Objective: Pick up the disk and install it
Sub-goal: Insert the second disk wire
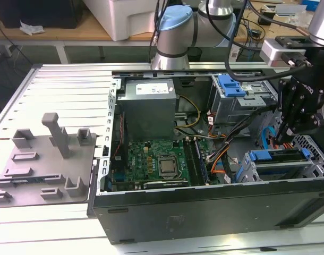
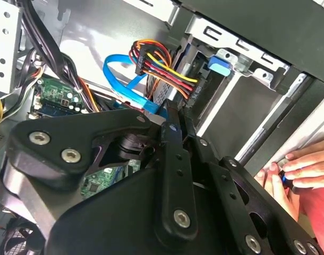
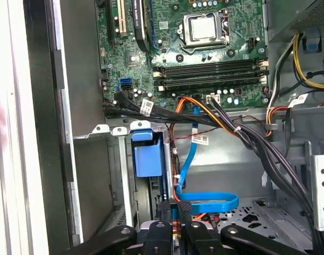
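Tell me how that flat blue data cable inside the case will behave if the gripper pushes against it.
The flat blue data cable will probably flex, not resist: it lies in a loose loop. It looks thin and light, so it should spring aside. One end runs toward the drive bay, so hard pushing might strain a plug.

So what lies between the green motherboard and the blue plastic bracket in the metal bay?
In the first wrist view, a bundle of black cables with white tags crosses between the green motherboard and the blue plastic bracket.
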You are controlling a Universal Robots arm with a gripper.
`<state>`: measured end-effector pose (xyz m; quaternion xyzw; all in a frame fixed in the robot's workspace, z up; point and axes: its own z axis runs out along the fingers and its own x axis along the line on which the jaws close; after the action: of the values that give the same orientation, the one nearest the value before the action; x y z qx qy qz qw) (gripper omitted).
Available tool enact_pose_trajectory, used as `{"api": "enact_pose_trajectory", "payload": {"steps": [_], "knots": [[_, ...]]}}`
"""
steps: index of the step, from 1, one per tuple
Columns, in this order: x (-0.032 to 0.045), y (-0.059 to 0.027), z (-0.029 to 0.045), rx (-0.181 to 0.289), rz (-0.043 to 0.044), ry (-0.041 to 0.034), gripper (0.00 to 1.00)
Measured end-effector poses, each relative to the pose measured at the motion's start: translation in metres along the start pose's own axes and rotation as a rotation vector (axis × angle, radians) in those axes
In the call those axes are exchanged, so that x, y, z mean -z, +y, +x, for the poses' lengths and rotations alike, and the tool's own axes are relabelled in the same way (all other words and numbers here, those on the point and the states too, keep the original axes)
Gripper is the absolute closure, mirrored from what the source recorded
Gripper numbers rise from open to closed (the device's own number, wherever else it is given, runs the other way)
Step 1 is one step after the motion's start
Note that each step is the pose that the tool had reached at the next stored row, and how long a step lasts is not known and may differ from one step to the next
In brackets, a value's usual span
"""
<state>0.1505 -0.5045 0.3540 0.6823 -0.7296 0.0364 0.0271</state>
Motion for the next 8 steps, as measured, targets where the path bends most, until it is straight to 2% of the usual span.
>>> {"api": "enact_pose_trajectory", "payload": {"steps": [2,3,4,5,8], "knots": [[-0.0002,-0.0015,0.0014,0.0,-0.0048,-0.001,0.84],[-0.0003,-0.003,0.0023,0.001,-0.0138,-0.0006,0.84],[-0.0004,-0.0038,0.0028,0.002,-0.0292,0.0005,0.84],[-0.0004,-0.0042,0.003,0.003,-0.0404,0.001,0.84],[-0.0004,-0.0046,0.0036,0.003,-0.0427,-0.0019,0.84]]}}
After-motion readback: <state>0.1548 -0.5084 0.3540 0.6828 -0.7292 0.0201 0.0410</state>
